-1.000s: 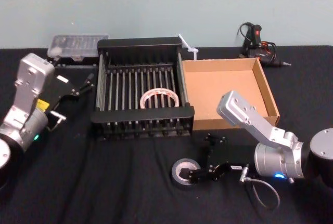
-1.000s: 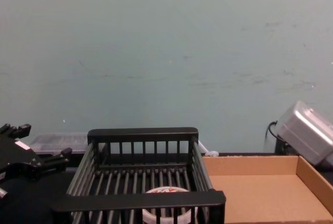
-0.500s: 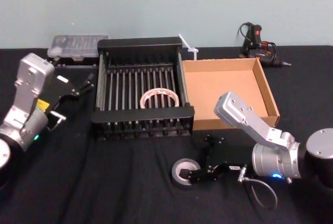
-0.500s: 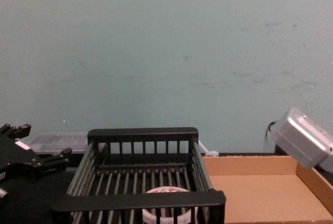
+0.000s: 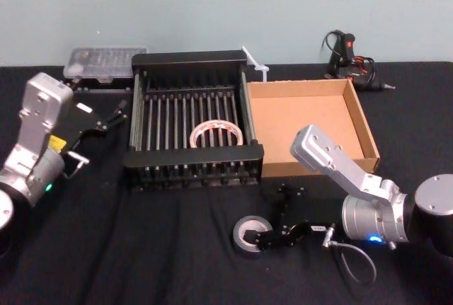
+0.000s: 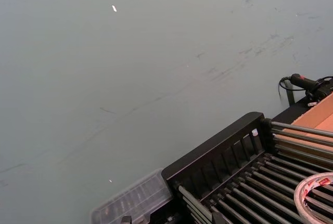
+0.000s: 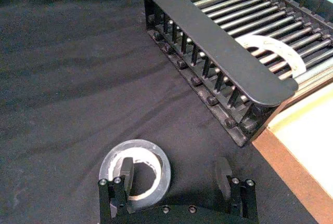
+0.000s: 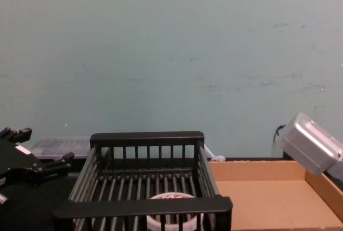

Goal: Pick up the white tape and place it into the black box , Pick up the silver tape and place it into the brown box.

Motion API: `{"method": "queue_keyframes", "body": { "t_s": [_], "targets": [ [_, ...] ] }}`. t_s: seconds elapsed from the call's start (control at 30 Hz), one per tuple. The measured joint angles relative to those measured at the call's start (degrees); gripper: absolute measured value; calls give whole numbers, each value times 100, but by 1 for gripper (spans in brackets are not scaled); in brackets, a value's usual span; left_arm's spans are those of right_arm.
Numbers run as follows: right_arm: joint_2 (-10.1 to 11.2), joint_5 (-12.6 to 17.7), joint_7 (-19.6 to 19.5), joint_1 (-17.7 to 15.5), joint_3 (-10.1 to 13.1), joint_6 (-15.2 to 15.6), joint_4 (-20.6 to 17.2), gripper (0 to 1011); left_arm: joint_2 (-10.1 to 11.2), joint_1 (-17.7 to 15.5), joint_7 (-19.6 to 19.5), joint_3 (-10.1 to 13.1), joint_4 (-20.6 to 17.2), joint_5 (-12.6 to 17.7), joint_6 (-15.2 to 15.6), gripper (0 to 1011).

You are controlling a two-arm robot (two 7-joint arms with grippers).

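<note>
My right gripper (image 7: 176, 174) is low over the black cloth (image 7: 62, 78), fingers spread apart: one finger (image 7: 126, 168) sits inside the core of the silver tape (image 5: 250, 235), the other is outside the roll on bare cloth, so nothing is clamped. The silver tape lies flat on the cloth, right at my fingertips. Just past it is the front rim of the black box (image 5: 192, 156), and the white tape (image 5: 216, 135) lies flat on the bars inside, near that front wall. Beside the black box, on the side toward my right arm, sits the brown box (image 5: 363, 128), its corner touching or nearly touching the black one; I can't tell which. My left gripper (image 5: 106, 116) is parked well away on the far side of the black box, held above the cloth with fingers apart, holding nothing. Behind it is a clear plastic case (image 5: 106, 61). Farthest out, by the wall behind the brown box, is a black hand tool (image 5: 348, 56) with a cable.
</note>
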Motion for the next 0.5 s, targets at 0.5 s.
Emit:
{"method": "queue_keyframes", "body": {
  "t_s": [0.5],
  "targets": [
    [7,3,-2,-3,4,-1,-10,1002,0,0,0,0,0,0,0,1001]
  ]
}}
